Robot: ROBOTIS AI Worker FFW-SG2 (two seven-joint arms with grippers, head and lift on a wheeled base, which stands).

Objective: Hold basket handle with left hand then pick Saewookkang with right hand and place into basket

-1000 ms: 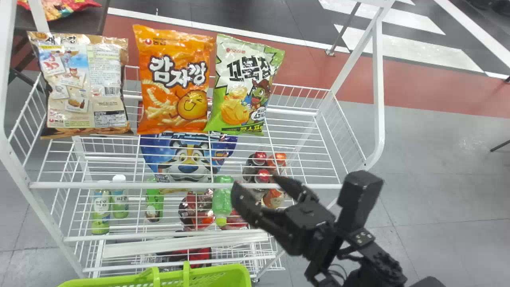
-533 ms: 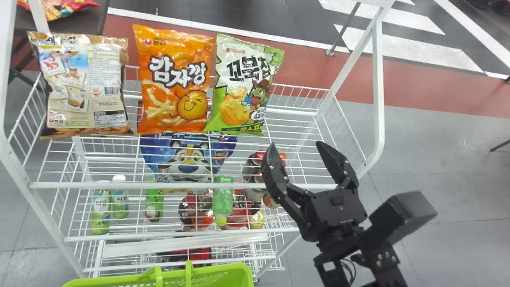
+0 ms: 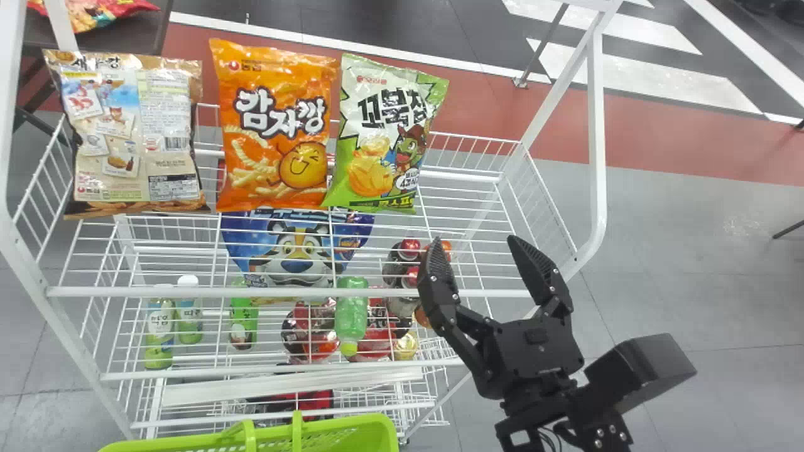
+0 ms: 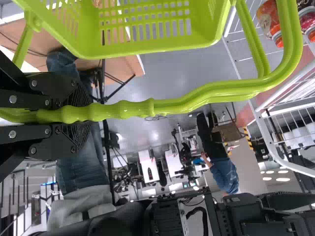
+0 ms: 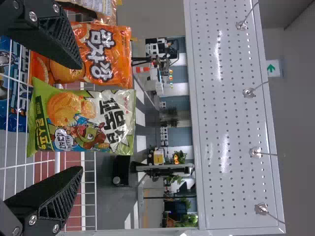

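Observation:
In the head view my right gripper (image 3: 478,263) stands open over the front right of the wire shelf, nothing between its fingers. The Saewookkang bag (image 3: 132,132), beige with its printed back showing, leans at the shelf's left, well away from that gripper. Along the head view's bottom edge shows the green basket (image 3: 352,433). The left wrist view has my left gripper (image 4: 74,114) shut on the handle (image 4: 182,105) of the basket (image 4: 142,46). In the right wrist view my right gripper (image 5: 78,115) is open, and the Saewookkang (image 5: 101,7) is partly cut off.
An orange bag (image 3: 276,125) and a green-white bag (image 3: 386,135) stand to the right of the Saewookkang. White posts (image 3: 597,144) frame the rack (image 3: 295,292). Lower levels hold a blue bag (image 3: 295,245), bottles (image 3: 350,314) and several tubs.
My right gripper has swung rightward and turned so its fingers point up toward the shelf, then moved slightly back down. The bags stay where they were; the basket has shifted slightly right.

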